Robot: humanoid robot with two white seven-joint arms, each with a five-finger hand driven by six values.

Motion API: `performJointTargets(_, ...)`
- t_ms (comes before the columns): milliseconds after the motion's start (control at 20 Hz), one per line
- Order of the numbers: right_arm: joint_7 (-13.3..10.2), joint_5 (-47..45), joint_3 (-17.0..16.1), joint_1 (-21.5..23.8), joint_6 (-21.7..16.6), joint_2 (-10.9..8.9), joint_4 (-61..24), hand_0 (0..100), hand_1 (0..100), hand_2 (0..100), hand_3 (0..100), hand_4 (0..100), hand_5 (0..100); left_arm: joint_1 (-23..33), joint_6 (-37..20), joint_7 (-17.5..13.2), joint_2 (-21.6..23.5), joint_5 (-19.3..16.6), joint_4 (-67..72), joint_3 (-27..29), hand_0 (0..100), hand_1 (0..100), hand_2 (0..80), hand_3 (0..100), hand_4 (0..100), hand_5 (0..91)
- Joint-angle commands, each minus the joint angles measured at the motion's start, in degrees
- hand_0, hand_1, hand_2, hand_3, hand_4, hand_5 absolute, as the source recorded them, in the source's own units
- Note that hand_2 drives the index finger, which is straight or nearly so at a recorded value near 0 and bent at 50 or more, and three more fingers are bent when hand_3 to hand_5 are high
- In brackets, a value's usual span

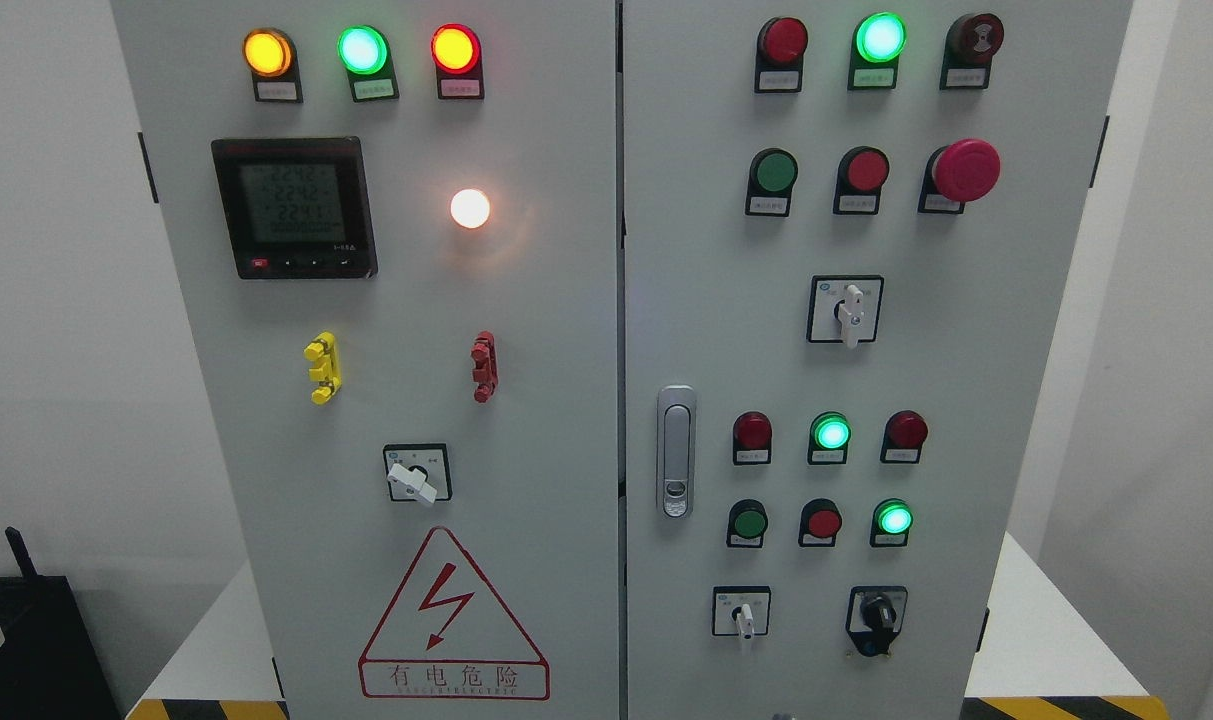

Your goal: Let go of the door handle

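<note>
- Cabinet (566,300): pale grey electrical enclosure with two doors, filling most of the head view; a dark vertical seam between the doors runs just right of centre. Both doors look shut and flush.
- Left door (386,480): carries the meter, three lamps, one white lamp, two small clips, one rotary switch and the warning sign.
- Right door (966,400): carries the door handle, rows of lamps and push buttons, and several rotary switches.
- Warning sign (453,620): red triangle with lightning bolt and red Chinese lettering beneath, low on the left door.
- Meter (294,207): black-framed digital display, upper left door, digits lit but too blurred to read.
- Door handle (676,451): silver upright recessed handle with a keyhole at its lower end, on the right door just beside the seam, at mid height. It lies flat in its housing; nothing touches it.
- Emergency stop button (965,170): large red mushroom head, upper right door.
- Top lamps, left door: amber lamp (267,53), green lamp (362,49), red lamp (455,48), all lit.
- White lamp (470,208): glowing, right of the meter.
- Yellow clip (322,367) and red clip (483,366): small, below the meter, well apart.
- Robot hands: neither arm nor hand appears in the view, so the state of the fingers cannot be told.
</note>
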Motion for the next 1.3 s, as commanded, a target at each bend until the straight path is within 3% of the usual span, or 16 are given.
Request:
performJointTargets(0, 0.03, 0.38, 0.42, 0.05, 0.03, 1.73, -0.11, 42, 4, 0, 4, 0, 0, -0.04, 0.03, 0.05, 0.00, 0.00, 0.97, 0.62, 12, 39, 0.0, 0, 0, 0.0)
performJointTargets(1052, -0.05, 1.61, 0.42, 0.05, 0.03, 1.82, -0.11, 41, 6, 0, 6, 0, 0, -0.04, 0.03, 0.05, 0.00, 0.00, 0.97, 0.62, 12, 39, 0.0, 0, 0, 0.0)
performJointTargets(1252, 0.03, 6.69, 0.42, -0.39, -0.41, 1.99, -0.20, 42, 8, 0, 2, 0, 0, 0.05, 0.03, 0.05, 0.00, 0.00, 0.97, 0.62, 12, 39, 0.0, 0, 0, 0.0)
